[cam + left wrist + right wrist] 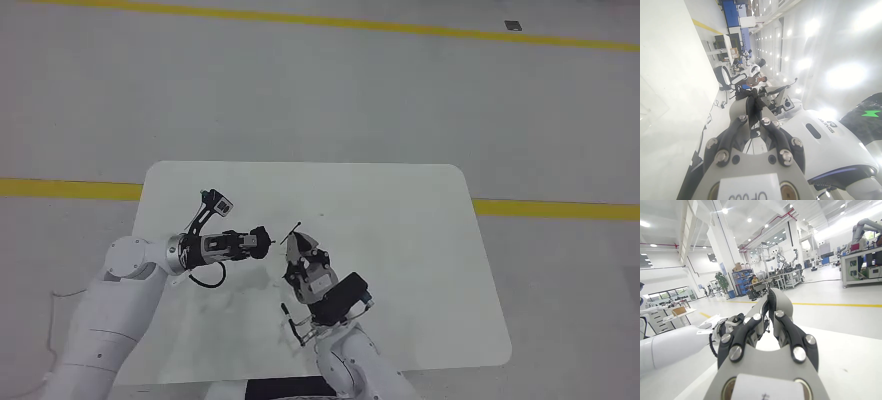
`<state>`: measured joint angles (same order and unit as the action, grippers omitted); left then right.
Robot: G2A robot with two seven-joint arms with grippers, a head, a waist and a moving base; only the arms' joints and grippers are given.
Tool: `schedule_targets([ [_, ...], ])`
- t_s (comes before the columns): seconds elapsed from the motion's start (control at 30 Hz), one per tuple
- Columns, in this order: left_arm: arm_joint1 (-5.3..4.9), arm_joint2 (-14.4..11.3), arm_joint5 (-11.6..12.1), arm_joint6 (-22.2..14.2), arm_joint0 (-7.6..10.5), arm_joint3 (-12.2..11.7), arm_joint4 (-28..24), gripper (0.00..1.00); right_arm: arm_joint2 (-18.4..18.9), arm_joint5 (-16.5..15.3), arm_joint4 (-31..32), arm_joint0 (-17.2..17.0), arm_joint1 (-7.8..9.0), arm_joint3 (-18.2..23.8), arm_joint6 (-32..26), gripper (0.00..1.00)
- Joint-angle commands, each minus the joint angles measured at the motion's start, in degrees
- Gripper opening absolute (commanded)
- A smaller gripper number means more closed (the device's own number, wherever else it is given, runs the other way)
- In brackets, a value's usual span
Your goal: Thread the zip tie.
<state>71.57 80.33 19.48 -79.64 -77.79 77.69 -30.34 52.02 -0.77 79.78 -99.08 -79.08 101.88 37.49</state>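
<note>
The right gripper (769,293) is pinched tight on the thin black zip tie (294,232) — one end pokes out past its tips, up above the white table (420,260). The left gripper (263,241) is squeezed together too, just beside the right one — what it holds, if anything, cannot be told.

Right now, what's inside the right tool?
The zip tie: a thin black end sticks out past the right tool's shut tips. How much is clamped between the pads is covered.
</note>
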Motion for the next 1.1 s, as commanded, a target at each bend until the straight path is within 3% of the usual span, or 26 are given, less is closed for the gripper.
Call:
schedule_targets([
  [0.0, 0.00, 0.00, 0.00, 0.00, 0.00, 0.00, 0.00, 0.00, -0.37, 1.08, 0.60, 0.09, -0.09, -0.18, 0.94, 0.00],
  [0.4, 0.00, 0.00, 0.00, 0.00, 0.00, 0.00, 0.00, 0.00, -2.07, 4.90, 3.24, 0.10, -0.39, -2.04, 5.12, 0.00],
  [0.87, 0.00, 0.00, 0.00, 0.00, 0.00, 0.00, 0.00, 0.00, -2.32, 5.06, 3.61, 0.45, -0.41, -1.85, 3.93, 0.00],
  [1.07, 0.00, 0.00, 0.00, 0.00, 0.00, 0.00, 0.00, 0.00, -3.31, 7.82, 6.29, 1.48, -0.67, -2.67, 3.11, 0.00],
])
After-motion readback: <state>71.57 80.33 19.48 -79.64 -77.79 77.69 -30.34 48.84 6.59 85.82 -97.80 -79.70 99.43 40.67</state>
